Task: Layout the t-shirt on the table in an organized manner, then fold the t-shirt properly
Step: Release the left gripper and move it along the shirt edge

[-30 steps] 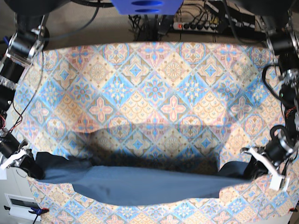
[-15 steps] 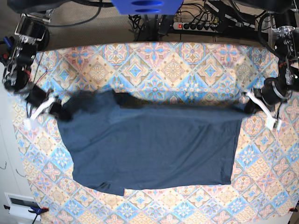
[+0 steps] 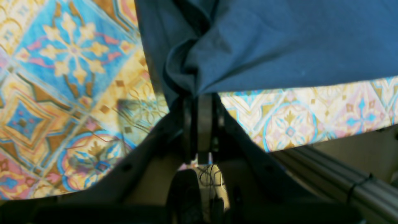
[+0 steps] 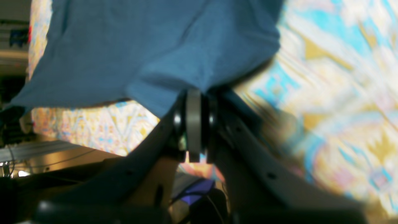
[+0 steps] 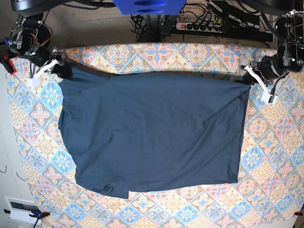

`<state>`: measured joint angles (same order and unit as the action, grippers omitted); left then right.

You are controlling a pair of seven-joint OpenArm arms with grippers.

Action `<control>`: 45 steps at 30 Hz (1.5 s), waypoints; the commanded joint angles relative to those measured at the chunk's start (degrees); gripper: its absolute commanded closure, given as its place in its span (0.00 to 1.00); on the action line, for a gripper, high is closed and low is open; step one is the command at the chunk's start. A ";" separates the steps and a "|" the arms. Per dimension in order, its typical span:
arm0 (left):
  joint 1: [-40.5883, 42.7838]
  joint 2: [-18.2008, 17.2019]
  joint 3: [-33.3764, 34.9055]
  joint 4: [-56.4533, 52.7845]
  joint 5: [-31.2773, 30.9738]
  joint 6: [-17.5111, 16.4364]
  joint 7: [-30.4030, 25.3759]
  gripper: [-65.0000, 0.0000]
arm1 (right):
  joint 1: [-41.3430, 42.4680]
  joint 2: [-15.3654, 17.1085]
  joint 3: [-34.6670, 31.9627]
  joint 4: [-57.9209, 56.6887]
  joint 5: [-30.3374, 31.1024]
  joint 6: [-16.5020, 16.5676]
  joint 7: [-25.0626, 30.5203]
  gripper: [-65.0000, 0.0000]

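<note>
t-shirt (image 5: pixel 152 133) spread on table (image 5: pixel 275 152), 2 corners pinched

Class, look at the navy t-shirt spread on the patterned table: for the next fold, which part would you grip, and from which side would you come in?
Probably the near hem corners of the t-shirt, approached from the table's near edge. The cloth lies nearly flat there and its hem is free, while the left gripper and right gripper hold the far corners, jaws shut on bunched fabric.
</note>
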<state>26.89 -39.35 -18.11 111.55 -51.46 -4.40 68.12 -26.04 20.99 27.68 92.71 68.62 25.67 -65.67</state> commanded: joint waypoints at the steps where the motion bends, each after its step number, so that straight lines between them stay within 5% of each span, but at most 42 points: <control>1: -0.13 -1.31 -0.75 0.67 -0.36 0.05 -0.82 1.00 | -0.55 1.20 1.46 0.96 1.40 0.48 0.04 0.99; 11: 0.14 -0.78 -3.03 0.67 -0.71 0.05 -0.91 1.00 | -1.52 -2.31 12.80 3.78 9.40 0.57 -10.51 0.99; 25: 8.40 1.07 -5.58 -1.00 -0.63 0.14 1.38 1.00 | -1.08 -3.98 14.21 7.03 9.40 0.57 -10.77 0.99; 39: 5.15 -0.69 -6.29 -2.84 -0.98 0.14 10.61 0.33 | -1.08 -3.98 14.47 6.94 9.31 0.48 -10.68 0.99; 45: -5.22 2.56 -13.76 -6.18 -0.27 0.14 6.83 0.28 | -1.08 -3.98 14.47 6.94 9.31 0.48 -10.68 0.99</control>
<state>22.98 -36.29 -32.10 104.51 -49.15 -3.70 75.99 -27.11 15.92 41.56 98.89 76.69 25.89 -77.17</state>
